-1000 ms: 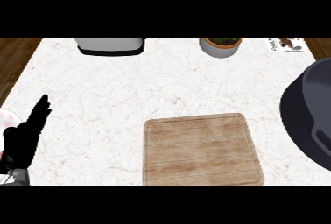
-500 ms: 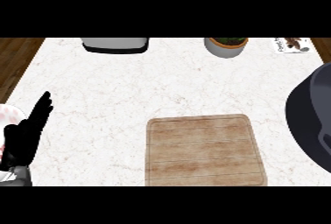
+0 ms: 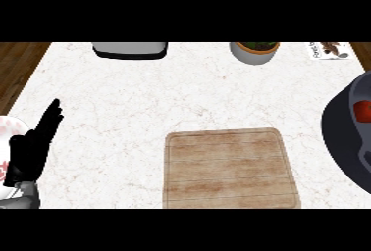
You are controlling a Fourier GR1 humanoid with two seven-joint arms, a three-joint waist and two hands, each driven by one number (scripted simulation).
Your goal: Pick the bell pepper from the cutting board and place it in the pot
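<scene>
At the right edge: we see a dark grey round pot [image 3: 337, 132] standing on the counter, cut off by the view's border.
Inside that pot: a red bell pepper [image 3: 363, 111] lies there (only part of it shows, the rest runs past the border), well apart from the board.
At the lower middle: a light brown, round-cornered wooden cutting board [image 3: 230, 169] lies flat on the white marbled counter top [image 3: 145, 98]. It sits left of the pot, and we see a strip of counter between the two.
At the left edge: the robot's black left hand [image 3: 30, 149] rests with its fingers straight and pointing up, and it holds nothing.
Behind that hand: a white round thing [image 3: 6, 128] with red marks shows in part (we cannot tell what it is).
Along the far edge: we see a grey and black boxy appliance [image 3: 130, 49], a grey bowl-shaped planter [image 3: 254, 53] with green leaves, and a small white printed card [image 3: 331, 50], left to right, apart from each other.
Past the counter's far left corner: brown wooden floor [image 3: 18, 63] shows.
</scene>
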